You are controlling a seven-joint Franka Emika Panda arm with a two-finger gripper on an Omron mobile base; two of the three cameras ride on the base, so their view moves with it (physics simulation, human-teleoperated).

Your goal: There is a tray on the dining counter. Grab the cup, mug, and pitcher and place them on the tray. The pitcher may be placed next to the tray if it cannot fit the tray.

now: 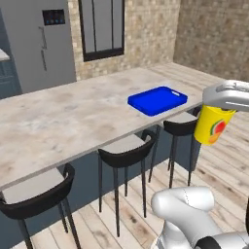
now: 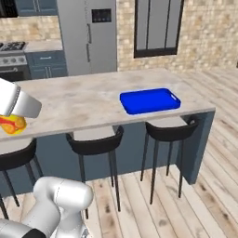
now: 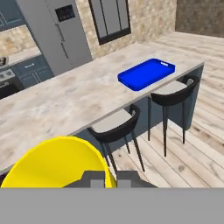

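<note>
Marbled beige counter (image 1: 58,116) carries a blue tray (image 1: 157,100); brick walls, plank floor. Gripper (image 1: 214,104) pinches the yellow cup (image 1: 213,125). No legible writing.

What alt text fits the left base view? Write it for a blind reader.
A white robot hand carries a yellow tumbler with a red-orange mark in the air at right, short of a long beige marbled stone counter. An empty bright-blue rectangular tray lies near its right end, above black stools.
</note>
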